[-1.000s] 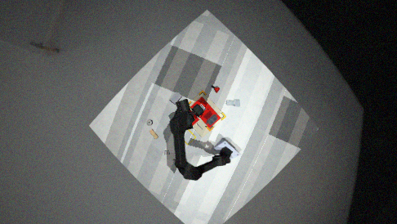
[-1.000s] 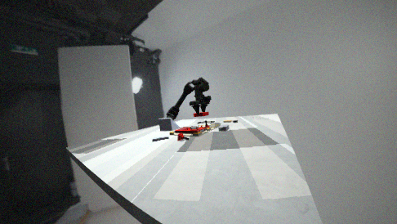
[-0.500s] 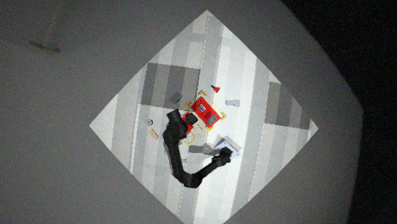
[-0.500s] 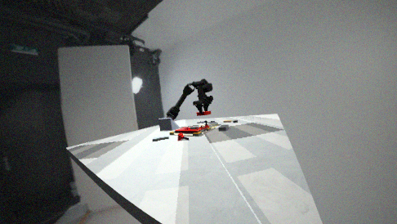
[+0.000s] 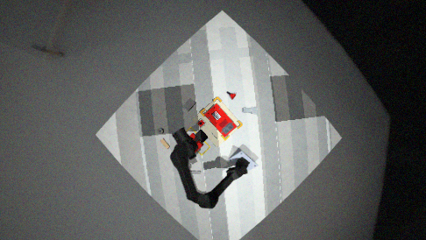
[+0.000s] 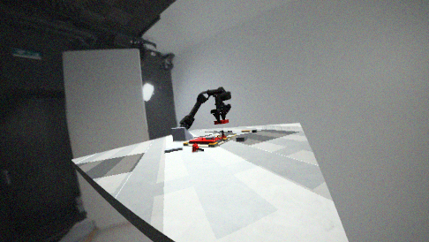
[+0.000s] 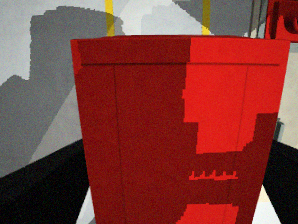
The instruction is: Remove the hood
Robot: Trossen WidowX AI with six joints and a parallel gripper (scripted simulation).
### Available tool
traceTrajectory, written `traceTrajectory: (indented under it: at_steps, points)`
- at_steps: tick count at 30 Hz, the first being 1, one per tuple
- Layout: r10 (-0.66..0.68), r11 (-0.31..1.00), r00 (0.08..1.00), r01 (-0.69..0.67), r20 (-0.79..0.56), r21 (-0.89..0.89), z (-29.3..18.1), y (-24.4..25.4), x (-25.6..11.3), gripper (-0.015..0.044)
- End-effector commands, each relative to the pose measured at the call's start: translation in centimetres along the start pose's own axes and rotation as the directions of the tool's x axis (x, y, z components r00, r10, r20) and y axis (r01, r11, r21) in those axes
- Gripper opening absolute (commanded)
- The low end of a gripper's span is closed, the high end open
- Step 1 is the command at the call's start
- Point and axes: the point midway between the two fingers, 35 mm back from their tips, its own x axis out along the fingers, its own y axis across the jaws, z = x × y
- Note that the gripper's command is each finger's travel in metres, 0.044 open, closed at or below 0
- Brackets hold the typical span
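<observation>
The hood (image 5: 197,144) (image 6: 222,122) (image 7: 135,100) is a flat red panel. My gripper (image 5: 195,141) (image 6: 221,118) (image 7: 174,146) is shut on it, with one black finger at each side in the wrist view, and holds it above the table. The marked area (image 5: 205,151) (image 7: 110,17) is a yellow outline, partly hidden by the arm and hood in the top view; two of its lines show past the hood's far edge in the wrist view. The red toy car (image 5: 217,116) (image 6: 205,140) sits beside that area, within yellow corner pieces.
A small red part (image 5: 201,123) (image 7: 285,20) is near the car's side. A red cone-like piece (image 5: 232,95) (image 6: 195,147), a pale grey piece (image 5: 250,109) (image 6: 173,149), a grey block (image 5: 189,104) (image 6: 240,139) and a tan block (image 5: 165,143) lie around it.
</observation>
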Motion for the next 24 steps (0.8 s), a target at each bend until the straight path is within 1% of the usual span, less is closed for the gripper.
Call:
traceTrajectory:
  at_steps: [1,24]
  points:
    - [0.006,1.000,1.000,-0.006,-0.007,0.015,-0.5,0.5,0.2,0.0000]
    - [0.005,1.000,1.000,-0.005,-0.007,0.015,-0.4,0.4,1.4,0.0000]
